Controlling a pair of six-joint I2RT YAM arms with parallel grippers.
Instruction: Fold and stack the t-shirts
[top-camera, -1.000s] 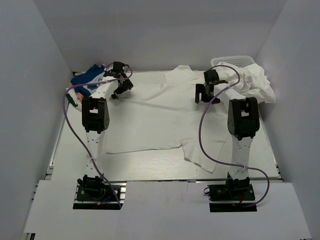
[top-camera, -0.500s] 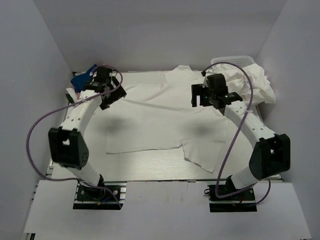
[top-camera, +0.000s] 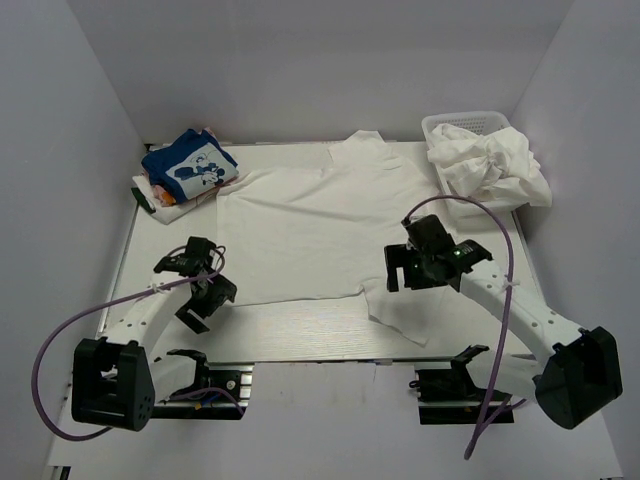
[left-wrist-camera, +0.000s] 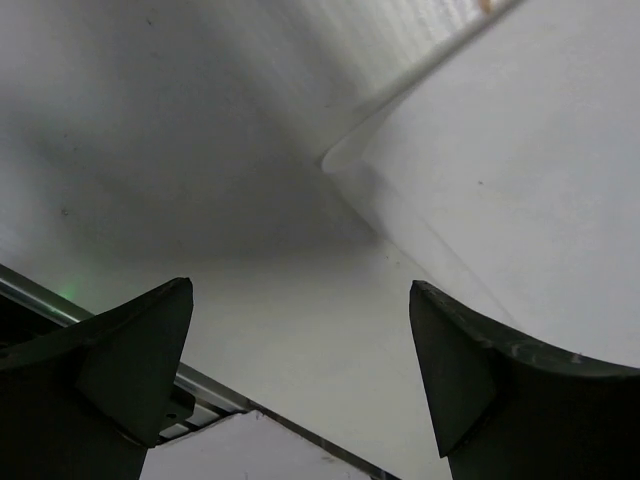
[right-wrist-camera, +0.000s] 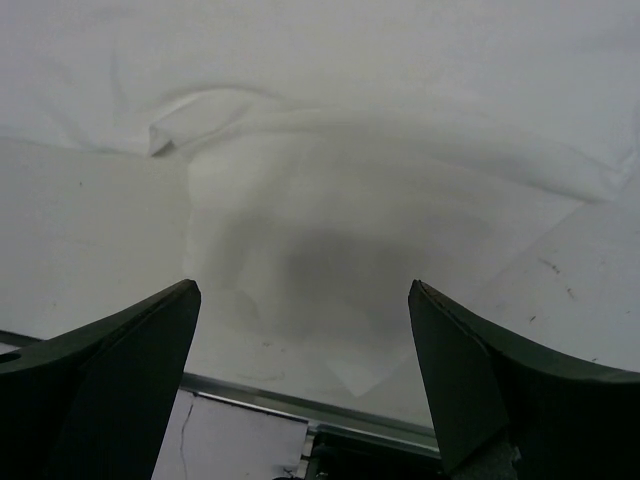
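Plainly the fold has not yet begun. At far left, a folded blue shirt (top-camera: 190, 165) lies on the back corner of the table (top-camera: 300, 332), the start of the stack. Nearer the front, the left gripper (left-wrist-camera: 300, 288) hangs low with its jaws spread wide and nothing between them. It sits just outside the near-left hem corner (left-wrist-camera: 365, 160) of the white shirt (top-camera: 320, 215), which lies spread flat across the middle of the table, collar to the right. Over that shirt's near-right sleeve (top-camera: 400, 320), the right gripper (right-wrist-camera: 302, 286) is likewise wide open and empty, hovering above the cloth beside a small wrinkle (right-wrist-camera: 170, 125). At far right, a heap (top-camera: 495, 165) of more white shirts spills from the basket (top-camera: 465, 122).

By my reading, the step in hand is the approach for the first fold of the spread shirt. Next, each gripper would need to drop to the cloth edge and pinch it cleanly, the left at the hem corner and the right at the sleeve. Both should then lift together so the fabric turns over evenly without dragging.
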